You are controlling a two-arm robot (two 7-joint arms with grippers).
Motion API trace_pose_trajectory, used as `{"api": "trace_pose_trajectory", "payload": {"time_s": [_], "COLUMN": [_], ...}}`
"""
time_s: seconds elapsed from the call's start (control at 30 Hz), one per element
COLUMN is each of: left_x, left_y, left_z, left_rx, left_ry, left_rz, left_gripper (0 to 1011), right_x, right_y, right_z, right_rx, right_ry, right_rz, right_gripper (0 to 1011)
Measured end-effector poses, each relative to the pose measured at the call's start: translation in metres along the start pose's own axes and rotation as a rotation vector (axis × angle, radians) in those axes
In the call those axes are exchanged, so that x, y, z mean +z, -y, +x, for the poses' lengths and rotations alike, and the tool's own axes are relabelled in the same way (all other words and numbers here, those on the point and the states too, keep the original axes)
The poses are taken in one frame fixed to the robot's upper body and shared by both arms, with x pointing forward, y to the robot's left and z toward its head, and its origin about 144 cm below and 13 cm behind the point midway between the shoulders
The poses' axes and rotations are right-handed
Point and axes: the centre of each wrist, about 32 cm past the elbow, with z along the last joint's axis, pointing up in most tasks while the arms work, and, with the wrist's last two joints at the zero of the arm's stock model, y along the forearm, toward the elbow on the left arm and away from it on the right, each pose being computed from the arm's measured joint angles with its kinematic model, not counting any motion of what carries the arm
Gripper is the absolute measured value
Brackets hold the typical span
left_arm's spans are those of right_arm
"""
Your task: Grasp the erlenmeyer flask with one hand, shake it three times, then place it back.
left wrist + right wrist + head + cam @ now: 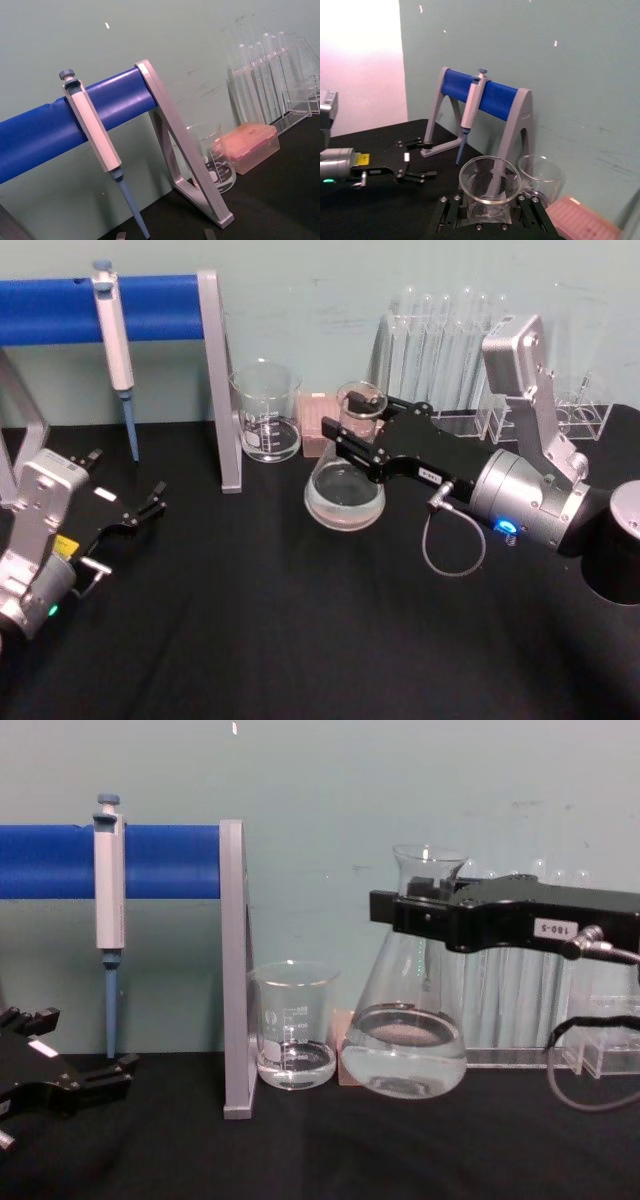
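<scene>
The left gripper [135,490] sat with jaws apart at the bench's [300,640] left side, while the right gripper [352,425] pinched the neck of the upright flask [345,495] near the back edge's middle.

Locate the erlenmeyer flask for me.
Centre of the head view: the erlenmeyer flask is gripped at its neck by the right gripper, just right of the beaker.

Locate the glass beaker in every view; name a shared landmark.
Head view: beaker upper centre, beside the pipette stand's grey leg.
Left wrist view: between that leg and the pink box.
Right wrist view: just behind the erlenmeyer flask.
Chest view: centre, left of the flask.
Shared landmark: the stand.
</scene>
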Motion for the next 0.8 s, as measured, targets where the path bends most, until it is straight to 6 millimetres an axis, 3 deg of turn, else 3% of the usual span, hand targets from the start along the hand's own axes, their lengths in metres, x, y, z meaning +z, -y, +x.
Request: {"api": "trace_pose_trajectory", "payload": {"time_s": [0.8], "left_x": [0.000], "left_y": [0.000], "left_z": [0.000], "left_rx": [0.000], "left_ry": [0.000], "left_rz": [0.000], "left_gripper": [1001], "right_x": [-0.002], "right_y": [-0.003], "right_z": [-0.025], "right_rx": [0.216], "right_ry": [-0.021], "right_rz": [0.001], "right_gripper": [456]}}
